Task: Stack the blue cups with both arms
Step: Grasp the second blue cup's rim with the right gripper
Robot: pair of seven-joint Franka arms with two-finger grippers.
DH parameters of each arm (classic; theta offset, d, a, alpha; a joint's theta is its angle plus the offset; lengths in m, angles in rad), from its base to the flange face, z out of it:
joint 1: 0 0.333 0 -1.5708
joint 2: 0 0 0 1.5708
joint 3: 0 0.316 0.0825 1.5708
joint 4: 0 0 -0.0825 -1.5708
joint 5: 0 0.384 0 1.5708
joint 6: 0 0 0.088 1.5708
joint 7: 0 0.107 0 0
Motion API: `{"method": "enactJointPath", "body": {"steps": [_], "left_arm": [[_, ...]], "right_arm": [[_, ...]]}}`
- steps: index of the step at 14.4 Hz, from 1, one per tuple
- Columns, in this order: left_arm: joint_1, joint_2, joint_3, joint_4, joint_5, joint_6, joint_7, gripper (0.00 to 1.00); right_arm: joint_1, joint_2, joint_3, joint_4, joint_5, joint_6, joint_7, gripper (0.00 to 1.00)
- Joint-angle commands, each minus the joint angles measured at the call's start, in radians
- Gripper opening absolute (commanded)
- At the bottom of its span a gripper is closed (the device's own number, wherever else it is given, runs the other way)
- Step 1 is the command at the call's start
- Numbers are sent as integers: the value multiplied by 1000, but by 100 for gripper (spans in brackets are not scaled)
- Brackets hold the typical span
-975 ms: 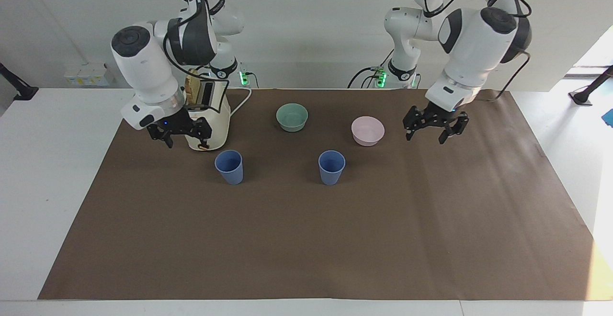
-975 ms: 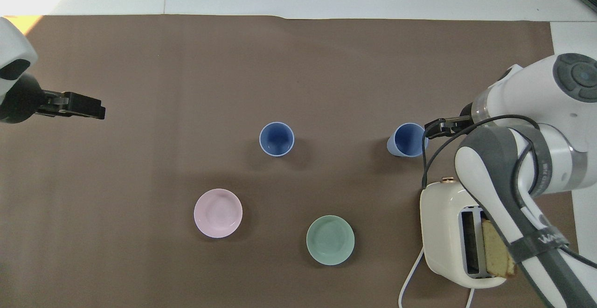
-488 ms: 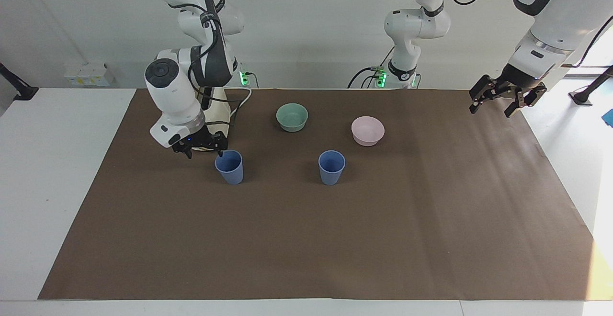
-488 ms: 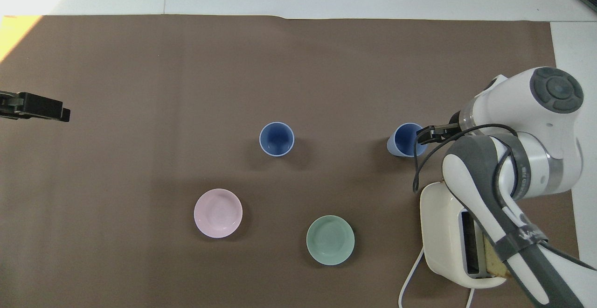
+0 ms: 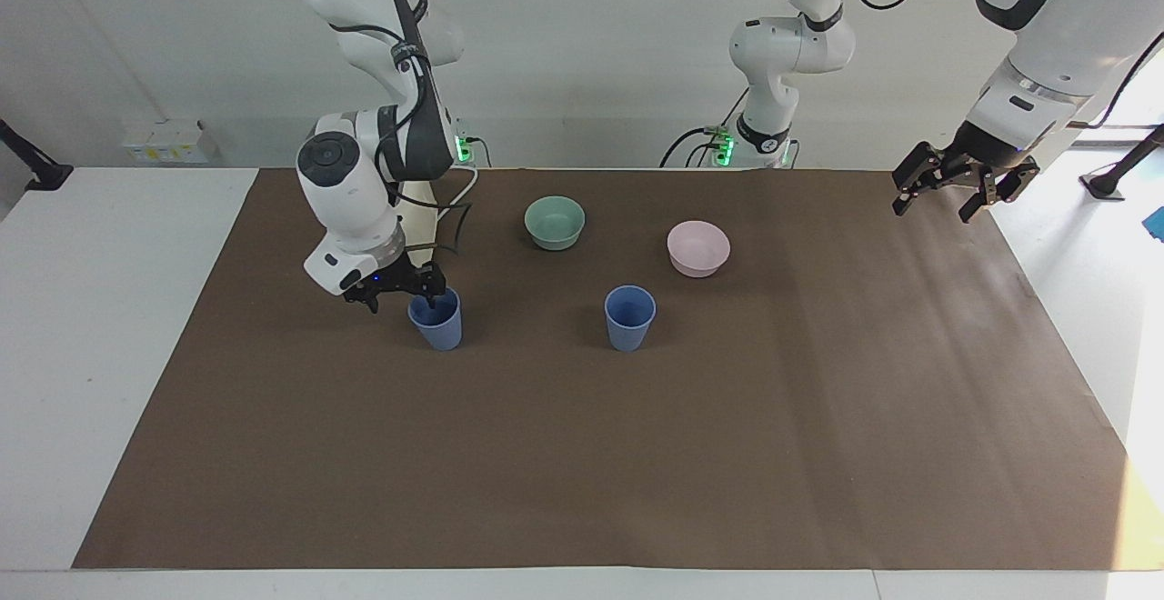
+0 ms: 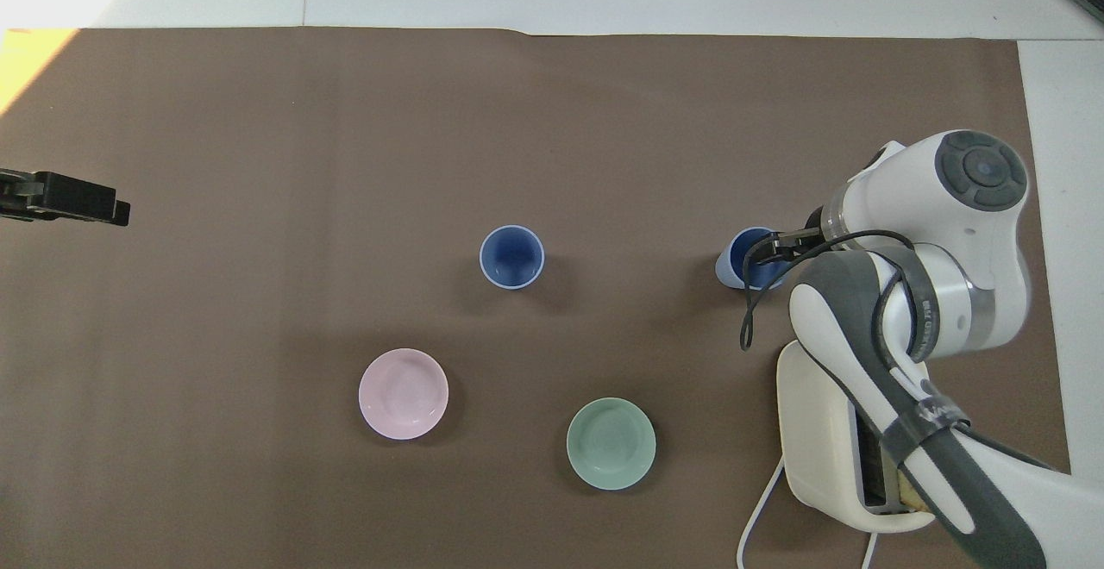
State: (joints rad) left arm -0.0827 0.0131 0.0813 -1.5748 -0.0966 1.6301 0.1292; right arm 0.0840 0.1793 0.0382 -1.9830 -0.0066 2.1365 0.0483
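The blue cup [image 5: 436, 319] toward my right arm's end of the table [image 5: 582, 455] stood upright, and my right gripper [image 5: 401, 295] had come lower than half a second before, jaws spread, one finger dipping inside its rim. The second blue cup [image 5: 629, 317] stood apart, near the pink bowl [image 5: 697, 248]. My left gripper [image 5: 964, 184] stayed raised over the table's edge, jaws released.
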Motion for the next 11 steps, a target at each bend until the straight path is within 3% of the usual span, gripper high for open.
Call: {"method": "enactJointPath", "body": {"steps": [1,3,4,11], "left_arm": [[15,8,-11,22,11,-24,10,100],[15,8,-12,22,11,-24,10,100],[15,8,-11,22,11,-24,10,100],[11,8,-12,22,11,-21,10,100]], "right_arm": [[-3,9,2,-14,13,17,12,100],[0,9,3,-17,13,17,12,10],[10,9,2,-17,13,16,9,0],[10,29,5,36,16,2,-35,0]]}}
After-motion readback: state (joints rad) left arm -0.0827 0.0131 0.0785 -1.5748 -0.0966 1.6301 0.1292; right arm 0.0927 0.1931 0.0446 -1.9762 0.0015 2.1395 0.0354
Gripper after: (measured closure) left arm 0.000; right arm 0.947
